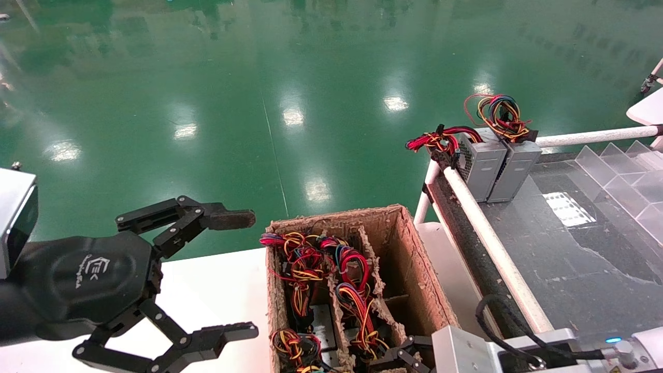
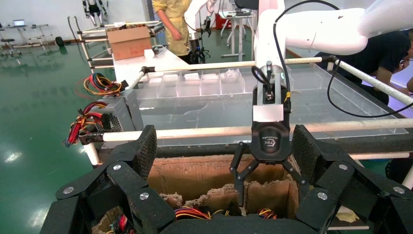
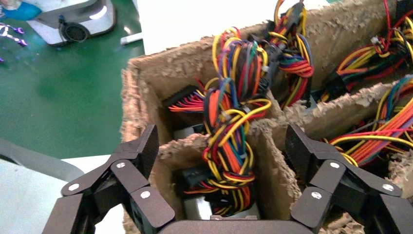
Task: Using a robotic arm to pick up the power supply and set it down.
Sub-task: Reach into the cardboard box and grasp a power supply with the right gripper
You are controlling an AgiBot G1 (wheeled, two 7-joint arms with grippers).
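Cardboard box (image 1: 409, 269), lower centre of head view: left and middle slots crammed with wire bundles (image 1: 305, 259); frayed dividers (image 1: 375, 290) narrow entry. Rightmost slot (image 1: 409, 305) shows free room. White rail (image 1: 492, 243) runs just right of box. Right gripper (image 3: 221, 161) straddles bundle over slot, fingers spread.

A white logo mark with small script stands on the left gripper (image 1: 235, 274) body; the script is illegible. The right gripper (image 2: 265, 187) body carries the same white mark, also unreadable.

The cardboard box (image 1: 414, 269) of power supplies (image 1: 316, 321) sits left of the conveyor (image 1: 595, 259).
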